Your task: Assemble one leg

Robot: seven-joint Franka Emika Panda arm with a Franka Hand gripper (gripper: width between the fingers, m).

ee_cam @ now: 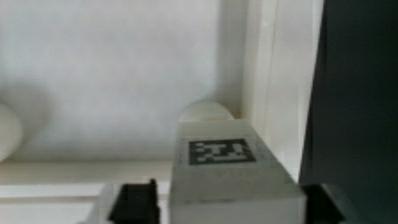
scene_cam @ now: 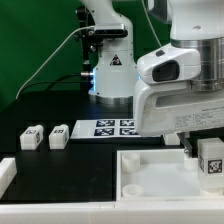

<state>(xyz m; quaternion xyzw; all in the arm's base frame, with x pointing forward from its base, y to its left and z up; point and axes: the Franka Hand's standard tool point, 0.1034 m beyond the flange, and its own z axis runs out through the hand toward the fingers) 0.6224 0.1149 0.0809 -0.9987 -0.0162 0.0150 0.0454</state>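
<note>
White leg (scene_cam: 210, 160): a small stubby block with a black-and-white square tag. It sits between the gripper's fingers at about 4 o'clock in the exterior view.
Leg's place: over the tray's 3 o'clock side, near its rim. I cannot tell whether it touches the tray.
Gripper (ee_cam: 226, 203): narrowing onto the leg, pointing down, with the dark fingers (ee_cam: 135, 203) closing on two opposite sides of the block. The tag face is left uncovered.
Tray (scene_cam: 165, 175): a large white square part with raised walls, lying on the counter from 5 to 6 o'clock in the exterior view. The wrist view shows its pale floor and one rim under the leg, with the dark counter beyond that rim.
First spare leg (scene_cam: 31, 137): lies on the counter at about 9 o'clock in the exterior view, tag up.
Second spare leg (scene_cam: 59, 135): lies just beside the first, on its 3 o'clock side. The two are close but apart.
Marker board (scene_cam: 113, 127): a thin flat white board with several tags, near the middle of the exterior view. It lies at the second spare leg's 3 o'clock and is partly hidden by the arm.
White part at the edge (scene_cam: 5, 178): lies at 8 o'clock in the exterior view, cut off by the frame, so I cannot tell what it is.
Counter (scene_cam: 70, 165): black and matte.
Robot base (scene_cam: 110, 70): white, at 12 o'clock beyond the marker board, with a warning triangle on its front.
Backdrop (scene_cam: 40, 40): green cloth behind the counter.
</note>
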